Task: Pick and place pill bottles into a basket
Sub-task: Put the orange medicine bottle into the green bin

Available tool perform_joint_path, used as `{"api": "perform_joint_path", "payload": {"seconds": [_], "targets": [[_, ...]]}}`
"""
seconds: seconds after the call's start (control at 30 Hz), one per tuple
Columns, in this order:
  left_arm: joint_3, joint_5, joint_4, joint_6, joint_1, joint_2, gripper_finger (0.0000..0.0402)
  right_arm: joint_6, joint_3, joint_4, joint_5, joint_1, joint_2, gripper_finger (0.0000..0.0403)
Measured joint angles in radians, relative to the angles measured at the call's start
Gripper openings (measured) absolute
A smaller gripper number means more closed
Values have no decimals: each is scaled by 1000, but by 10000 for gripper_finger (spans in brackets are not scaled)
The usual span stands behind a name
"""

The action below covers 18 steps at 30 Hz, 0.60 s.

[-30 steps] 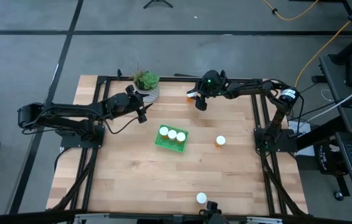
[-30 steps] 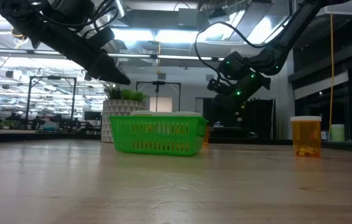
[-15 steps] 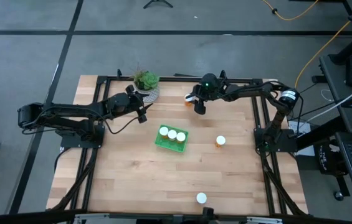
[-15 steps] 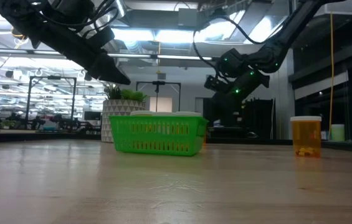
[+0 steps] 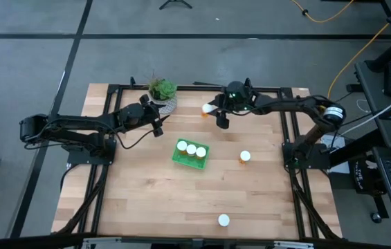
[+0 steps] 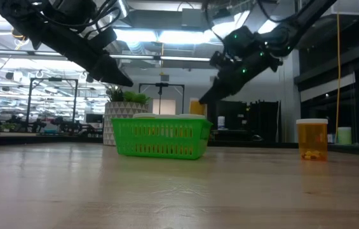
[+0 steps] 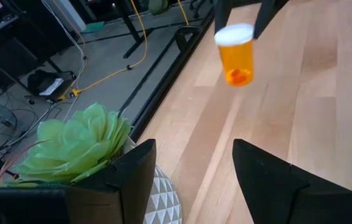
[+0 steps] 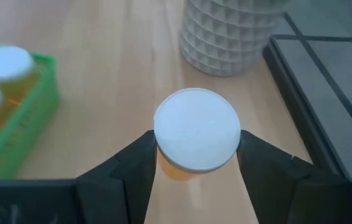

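**Operator:** Report the right gripper (image 5: 217, 114) and its load.

**Technician:** The right gripper is clamped on one pill bottle (image 8: 195, 138). In the right wrist view the white cap sits between the two fingers (image 8: 129, 177), which touch it on both sides. In the low view the bottle (image 6: 196, 106) hangs above the table, higher than the basket (image 6: 160, 138) rim and in line with its right end. From overhead it is at the far side of the table, right of the potted plant (image 5: 161, 92) and beyond the basket (image 5: 178, 158).

**Operator:** Left gripper?

**Technician:** The left gripper (image 5: 157, 123) hovers just on the near side of the potted plant, left of the basket. Its fingers (image 7: 132, 174) stand apart with nothing between them. Its wrist view shows the held bottle (image 7: 236, 54) farther off, lifted over the wood.

**Operator:** Remaining bottles?

**Technician:** Three capped bottles (image 5: 191, 149) stand in a row inside the basket. One bottle (image 5: 244, 158) stands on the table to the right of the basket, well apart from both grippers. Another (image 5: 223, 220) stands near the table's near edge.
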Motion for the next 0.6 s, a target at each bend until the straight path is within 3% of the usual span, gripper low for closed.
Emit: {"api": "perform_joint_path", "payload": {"seconds": [0.6], "targets": [[0,5,-26,0,0,0,210,68,1,-125,2,215,-197,209]]}}
